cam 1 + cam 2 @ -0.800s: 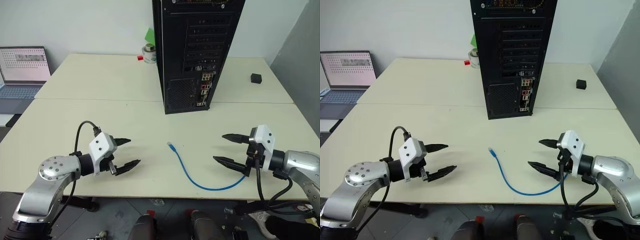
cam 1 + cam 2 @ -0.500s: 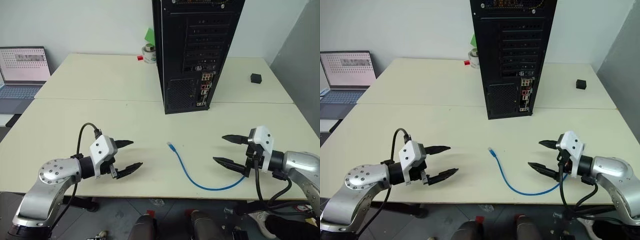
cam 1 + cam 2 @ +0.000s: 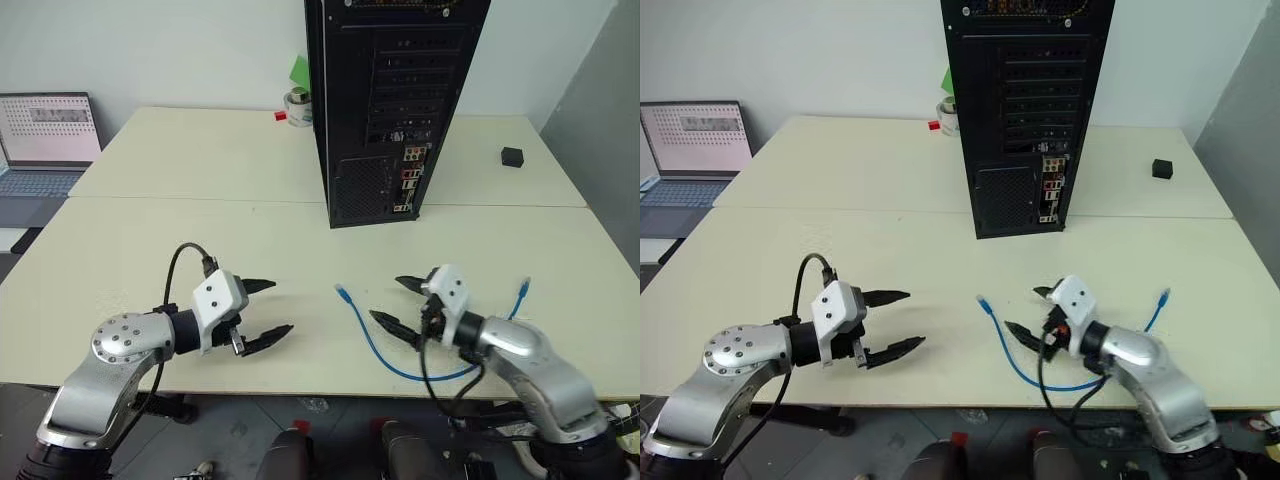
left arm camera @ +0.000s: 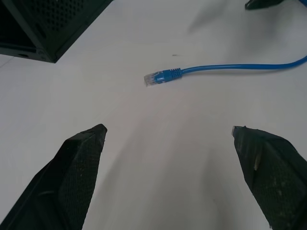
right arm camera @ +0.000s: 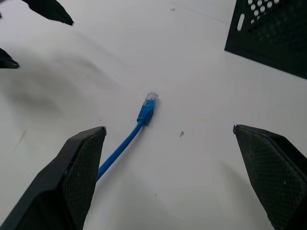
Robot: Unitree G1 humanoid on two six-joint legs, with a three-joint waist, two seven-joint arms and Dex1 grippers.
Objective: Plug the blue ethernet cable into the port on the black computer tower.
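So the blue ethernet cable (image 3: 385, 355) is just lying loose on the table (image 3: 150, 230), curved across the front edge. One plug (image 3: 342, 292) points toward the black computer tower (image 3: 390, 100), the other end (image 3: 523, 290) is off to the robot's right. The right tool (image 3: 398, 304) sits low over the table, just beside the near plug, jaws spread wide and holding nothing. My guess is it's lined up that way to pinch the cord right behind the plug. The left tool (image 3: 266, 308) is also wide open and empty, near the plug on the other side but clear of it, probably just waiting or ready to help. The tower stands upright further back with its rear panel facing the robot, so the strip of coloured connectors with the port (image 3: 408, 180) is reachable. Nothing's plugged in yet.
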